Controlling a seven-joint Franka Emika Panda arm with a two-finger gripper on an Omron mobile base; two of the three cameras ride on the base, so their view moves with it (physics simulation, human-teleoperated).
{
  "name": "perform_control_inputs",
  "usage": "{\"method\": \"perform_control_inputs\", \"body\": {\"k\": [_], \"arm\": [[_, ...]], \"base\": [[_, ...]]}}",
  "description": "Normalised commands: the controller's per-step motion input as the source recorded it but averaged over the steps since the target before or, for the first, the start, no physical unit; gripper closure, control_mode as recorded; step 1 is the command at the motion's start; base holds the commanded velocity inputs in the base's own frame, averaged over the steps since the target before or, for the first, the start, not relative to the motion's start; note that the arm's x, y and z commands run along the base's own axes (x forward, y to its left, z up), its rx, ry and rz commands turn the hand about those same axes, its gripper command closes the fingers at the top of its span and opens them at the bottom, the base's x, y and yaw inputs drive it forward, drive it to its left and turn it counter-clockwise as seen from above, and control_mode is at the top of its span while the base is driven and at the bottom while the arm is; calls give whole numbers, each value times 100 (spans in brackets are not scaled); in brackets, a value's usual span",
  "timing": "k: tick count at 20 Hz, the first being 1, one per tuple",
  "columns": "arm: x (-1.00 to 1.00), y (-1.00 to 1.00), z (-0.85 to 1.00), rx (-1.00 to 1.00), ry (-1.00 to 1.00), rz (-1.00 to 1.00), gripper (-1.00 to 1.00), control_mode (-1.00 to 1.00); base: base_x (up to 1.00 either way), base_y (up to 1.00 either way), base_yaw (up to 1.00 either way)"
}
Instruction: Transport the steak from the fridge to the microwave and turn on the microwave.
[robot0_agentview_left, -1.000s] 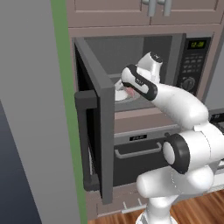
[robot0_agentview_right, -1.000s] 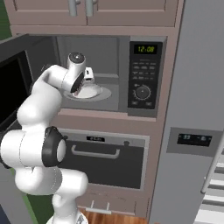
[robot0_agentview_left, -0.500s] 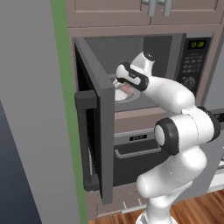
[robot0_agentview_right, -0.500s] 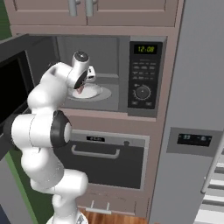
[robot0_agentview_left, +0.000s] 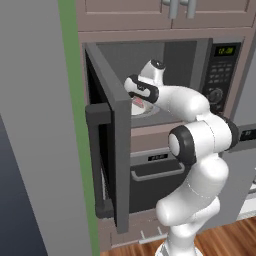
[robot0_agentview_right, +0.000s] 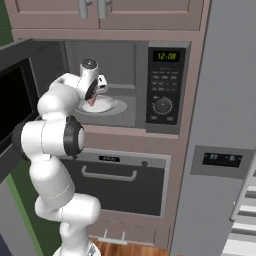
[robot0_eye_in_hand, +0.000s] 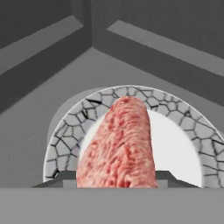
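The gripper (robot0_agentview_right: 91, 98) is inside the open microwave (robot0_agentview_right: 150, 80), its fingers pinching the steak (robot0_eye_in_hand: 120, 146), which hangs from them just above the round plate (robot0_eye_in_hand: 175, 144) on the microwave floor. In the hand view the meat runs up from between the finger tips and out over the plate's white middle, with the cracked-stone rim showing on either side. The microwave door (robot0_agentview_left: 107, 140) stands swung out to the left, and the oven (robot0_agentview_right: 122, 180) sits below.
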Motion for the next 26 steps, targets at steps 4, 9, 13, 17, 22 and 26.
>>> {"method": "perform_control_inputs", "body": {"k": [4, 9, 13, 17, 22, 26], "arm": [[29, 6, -20, -2, 3, 1, 100, -100], [20, 0, -19, 0, 3, 1, 100, -100], [16, 0, -13, 0, 1, 1, 100, -100], [17, 0, -7, 0, 0, 2, 100, -100], [10, 0, -9, 0, 0, 1, 100, -100], [8, 0, -8, 0, 0, 0, 100, -100]], "base": [[0, 0, 0], [0, 0, 0], [0, 0, 0], [0, 0, 0], [0, 0, 0], [0, 0, 0]]}}
